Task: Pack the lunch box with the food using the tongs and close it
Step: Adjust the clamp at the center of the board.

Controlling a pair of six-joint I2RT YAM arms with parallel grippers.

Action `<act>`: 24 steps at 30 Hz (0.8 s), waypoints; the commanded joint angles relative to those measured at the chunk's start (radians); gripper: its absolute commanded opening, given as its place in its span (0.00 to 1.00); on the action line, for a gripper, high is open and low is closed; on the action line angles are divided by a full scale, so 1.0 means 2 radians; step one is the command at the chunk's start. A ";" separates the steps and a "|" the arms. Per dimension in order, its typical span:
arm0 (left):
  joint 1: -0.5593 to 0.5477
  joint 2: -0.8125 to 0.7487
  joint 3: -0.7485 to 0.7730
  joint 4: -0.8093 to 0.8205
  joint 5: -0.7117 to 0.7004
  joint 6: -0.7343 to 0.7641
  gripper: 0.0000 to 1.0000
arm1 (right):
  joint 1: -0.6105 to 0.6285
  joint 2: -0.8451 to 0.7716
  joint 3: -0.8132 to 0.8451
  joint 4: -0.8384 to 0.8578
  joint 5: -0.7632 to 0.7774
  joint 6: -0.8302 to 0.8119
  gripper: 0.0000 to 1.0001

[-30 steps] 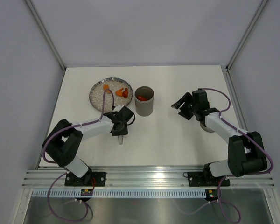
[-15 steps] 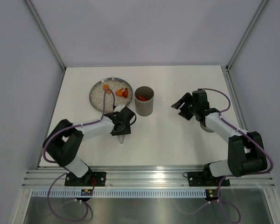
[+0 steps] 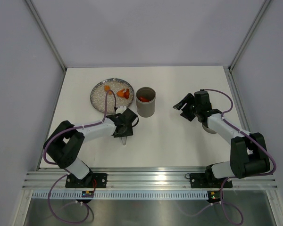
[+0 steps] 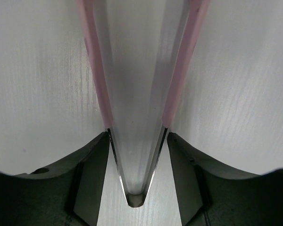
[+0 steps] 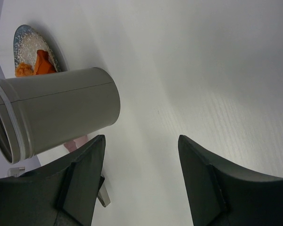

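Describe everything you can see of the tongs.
The tongs are slim, pale pink outside and silvery inside, with two thin arms joined in a narrow V that stands spread. The left gripper clasps them near the joined end, touching both arms. That end points back toward the robot; the tips reach over the plate, by an orange piece. Whether they grip it is unclear.

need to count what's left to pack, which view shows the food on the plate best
Top external: it looks straight down on the plate, so the orange food lies in full view. Right wrist catches only part of the plate and some orange bits beyond the lunch box. Left wrist shows just the tongs, no food.
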 commanded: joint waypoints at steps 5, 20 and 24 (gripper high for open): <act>-0.010 0.004 -0.026 -0.026 0.009 -0.031 0.58 | 0.002 0.001 -0.002 0.020 -0.011 0.005 0.72; 0.002 -0.027 -0.005 -0.044 -0.002 0.007 0.03 | 0.001 -0.009 -0.009 0.017 -0.010 0.005 0.71; 0.003 -0.066 0.036 -0.102 -0.015 0.065 0.02 | 0.002 -0.011 -0.011 0.019 -0.008 0.004 0.72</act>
